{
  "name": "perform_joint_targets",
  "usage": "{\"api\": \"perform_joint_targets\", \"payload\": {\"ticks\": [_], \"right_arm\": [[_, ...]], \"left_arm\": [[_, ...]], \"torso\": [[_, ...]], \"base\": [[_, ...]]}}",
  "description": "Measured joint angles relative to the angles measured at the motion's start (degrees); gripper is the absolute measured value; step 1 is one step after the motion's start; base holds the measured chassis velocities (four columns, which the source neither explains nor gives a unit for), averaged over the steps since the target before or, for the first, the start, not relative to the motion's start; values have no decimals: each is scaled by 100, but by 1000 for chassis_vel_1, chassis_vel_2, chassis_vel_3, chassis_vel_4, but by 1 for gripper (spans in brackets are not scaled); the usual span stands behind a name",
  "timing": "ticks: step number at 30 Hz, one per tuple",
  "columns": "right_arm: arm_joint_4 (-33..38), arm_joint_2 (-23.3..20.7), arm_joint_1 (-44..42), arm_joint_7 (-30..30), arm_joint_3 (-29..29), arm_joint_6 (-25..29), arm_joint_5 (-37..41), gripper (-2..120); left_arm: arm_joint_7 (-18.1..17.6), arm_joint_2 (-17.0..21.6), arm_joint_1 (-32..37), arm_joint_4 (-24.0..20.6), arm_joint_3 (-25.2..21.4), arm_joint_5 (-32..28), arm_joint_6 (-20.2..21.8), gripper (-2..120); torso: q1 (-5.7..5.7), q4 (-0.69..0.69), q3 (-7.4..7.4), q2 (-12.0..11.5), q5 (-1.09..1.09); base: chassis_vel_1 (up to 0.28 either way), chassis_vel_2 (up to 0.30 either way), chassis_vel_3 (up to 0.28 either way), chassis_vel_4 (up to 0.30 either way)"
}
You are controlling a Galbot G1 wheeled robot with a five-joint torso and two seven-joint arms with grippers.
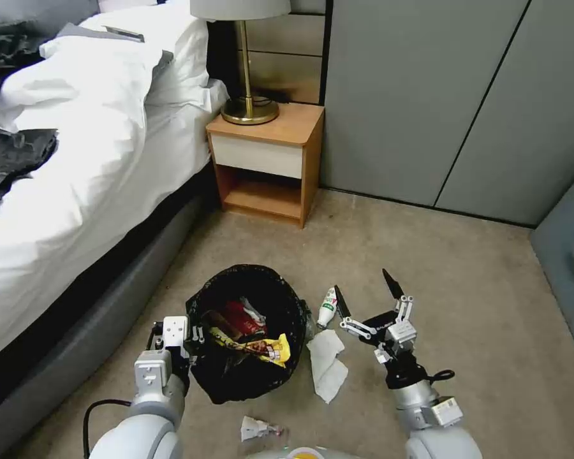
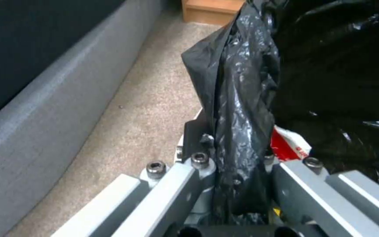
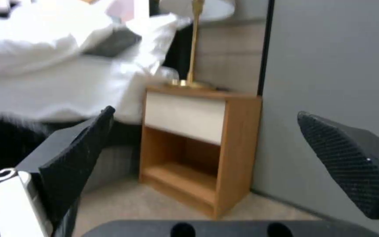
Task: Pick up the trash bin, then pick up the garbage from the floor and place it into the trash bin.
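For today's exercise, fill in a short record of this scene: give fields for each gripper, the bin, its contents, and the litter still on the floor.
left gripper: shut on the trash bin's black bag rim
right gripper: open, empty, beside the bin
trash bin: on the carpet by the bed
bin contents: red packet, yellow wrapper
floor litter: small bottle, white tissue, crumpled wrapper

Black crinkled bag (image 1: 236, 376) gleams over the bin, and inside sit a red packet (image 1: 243, 317) and a yellow wrapper (image 1: 275, 349) with brown print. Beside it, a white tissue (image 1: 327, 363) on beige carpet (image 1: 465, 268), and a white bottle (image 1: 327, 307) with a green-and-red label. Right gripper (image 1: 367, 294): black, dot-textured fingertips (image 3: 352, 168) on silver-grey links. Orange-brown nightstand (image 1: 309, 153) with a cream drawer, brass lamp (image 1: 249, 105), white bedding (image 1: 95, 159), grey wall panels (image 1: 427, 95).
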Motion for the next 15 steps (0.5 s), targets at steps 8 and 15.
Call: {"api": "perform_joint_targets", "payload": {"ticks": [8,15], "right_arm": [[-74,-428,24,164,-398,-1662,419,100],[-403,-995,412,199,-713,-2856,732,100]], "left_arm": [[-3,-4,8,0,11,9,0,1],[-4,-18,-6,9,25,22,-4,1]], "torso": [[0,-1,0,0,0],[0,0,1,0,1]], "base": [[0,0,0,0],[0,0,0,0]]}}
